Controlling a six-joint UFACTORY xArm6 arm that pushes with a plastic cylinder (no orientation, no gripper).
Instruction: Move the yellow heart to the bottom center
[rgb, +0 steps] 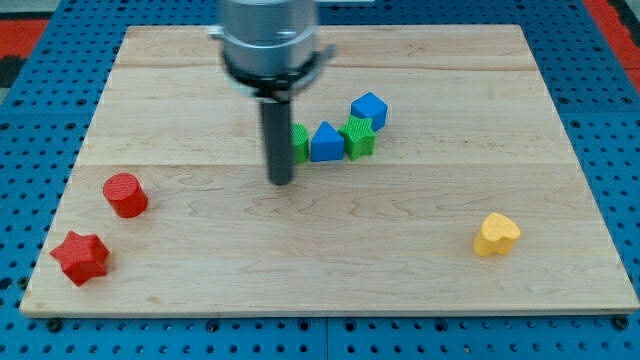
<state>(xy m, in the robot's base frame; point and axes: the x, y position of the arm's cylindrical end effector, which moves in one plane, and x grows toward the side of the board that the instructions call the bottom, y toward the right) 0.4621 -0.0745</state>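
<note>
red cylinder (125, 194), red star (80, 257), blue blocks (326, 142), green blocks (358, 137), wooden board (400, 260)

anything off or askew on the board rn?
Nothing stands out. All blocks sit flat on the board; yellow heart is alone at the view's lower right, and my tip is far to its left, beside the green/blue cluster.

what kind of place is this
Probably a robotics lab bench: a wooden board sits on a blue pegboard, small coloured blocks like the yellow heart lie scattered on it, and my tip is left of the green-and-blue cluster.
</note>
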